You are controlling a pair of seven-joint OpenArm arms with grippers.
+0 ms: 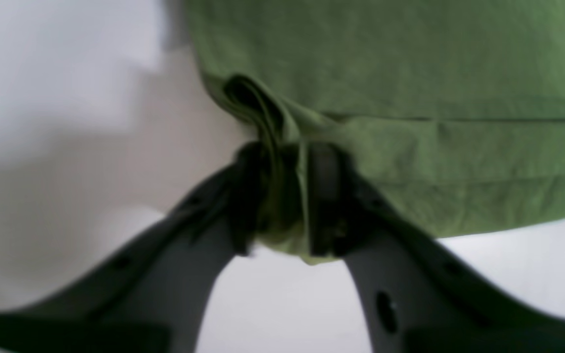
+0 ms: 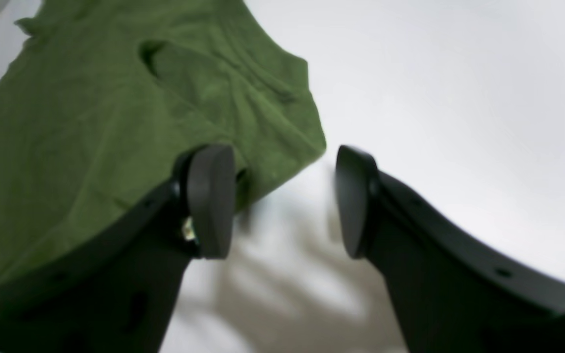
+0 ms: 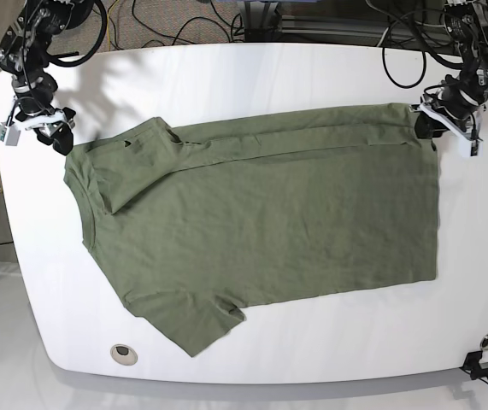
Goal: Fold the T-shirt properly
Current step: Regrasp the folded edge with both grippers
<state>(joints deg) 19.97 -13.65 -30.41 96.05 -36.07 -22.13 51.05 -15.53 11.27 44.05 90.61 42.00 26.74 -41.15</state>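
Blurred close-ups, cropped edges

Both wrist views are soft: the T-shirt runs past the frame's top and right, bunched cloth hides the left gripper pads, and the right gripper arms are cut off below.

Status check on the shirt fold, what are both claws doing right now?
Left claw pinching the T-shirt hem corner. Right claw open, empty, beside the shoulder end. Shirt flat on the table, top edge folded over. Nothing in the way.
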